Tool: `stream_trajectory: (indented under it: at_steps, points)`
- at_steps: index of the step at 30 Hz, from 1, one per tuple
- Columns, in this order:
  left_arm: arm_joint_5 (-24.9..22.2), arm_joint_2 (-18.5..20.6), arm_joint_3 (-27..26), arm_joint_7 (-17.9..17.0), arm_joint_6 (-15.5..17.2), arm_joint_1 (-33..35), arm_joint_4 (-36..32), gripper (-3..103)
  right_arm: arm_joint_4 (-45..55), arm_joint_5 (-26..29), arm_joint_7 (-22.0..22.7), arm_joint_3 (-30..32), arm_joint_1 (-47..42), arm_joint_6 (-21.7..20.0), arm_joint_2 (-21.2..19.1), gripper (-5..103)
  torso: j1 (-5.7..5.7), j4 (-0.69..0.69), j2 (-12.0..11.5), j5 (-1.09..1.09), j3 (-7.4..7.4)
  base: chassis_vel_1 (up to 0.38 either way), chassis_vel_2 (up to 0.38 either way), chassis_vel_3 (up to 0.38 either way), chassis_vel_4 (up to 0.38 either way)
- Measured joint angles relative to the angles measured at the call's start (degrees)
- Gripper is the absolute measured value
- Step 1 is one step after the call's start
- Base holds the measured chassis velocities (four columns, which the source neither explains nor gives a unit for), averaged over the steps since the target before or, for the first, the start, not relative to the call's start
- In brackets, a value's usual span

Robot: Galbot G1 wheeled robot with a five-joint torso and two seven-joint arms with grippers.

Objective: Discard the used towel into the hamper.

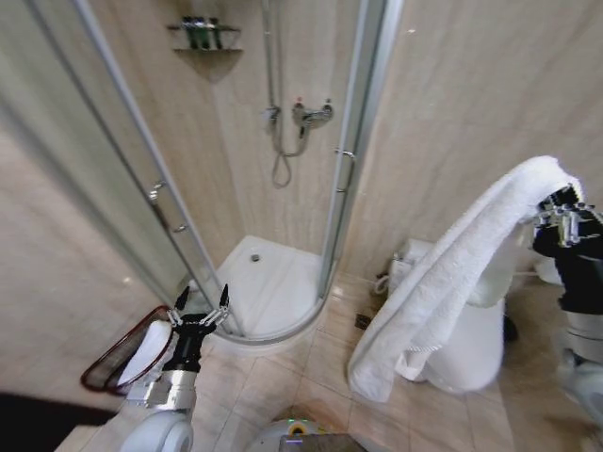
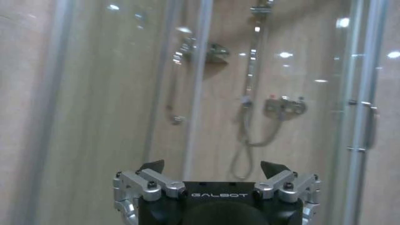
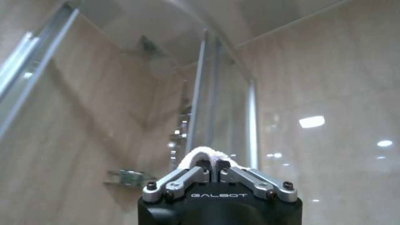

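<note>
head view, right gripper point(image 1: 563, 212) jaws clenched on towel point(image 1: 443, 282) above toilet point(image 1: 471, 339), left gripper point(image 1: 199, 308) jaws released, hamper point(image 1: 113, 363) beside it

Head-view layout. Shower enclosure point(image 1: 273, 188) at 12 o'clock, its mixer tap point(image 1: 311, 115) on the back wall and a shelf point(image 1: 205, 36) above at 11. Hamper point(image 1: 118, 363) at 8 o'clock on the floor, beside the enclosure's curved sill. Left gripper point(image 1: 199, 311) just right of the hamper. Right gripper point(image 1: 563, 218) at 3 o'clock; the towel point(image 1: 443, 282) hangs from it, before the toilet point(image 1: 466, 339) at 4.
</note>
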Motion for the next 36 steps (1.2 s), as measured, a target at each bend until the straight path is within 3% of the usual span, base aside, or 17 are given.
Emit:
stream_trajectory:
  at_steps: [15,36]
  points:
    - [0.0,0.0,0.0,0.0,0.0,0.0,0.0,100,0.0,0.06,0.34,0.62,-0.16,0.15,-0.41,4,-0.04,0.02,-0.07,-0.01,-0.04,0.127,0.131,0.126,0.119]
    - [0.0,0.0,0.0,0.0,0.0,0.0,0.0,100,0.0,-0.13,0.14,0.41,-0.24,-0.04,-0.31,4,-0.06,-0.01,-0.11,0.0,-0.06,0.008,0.008,0.009,0.01]
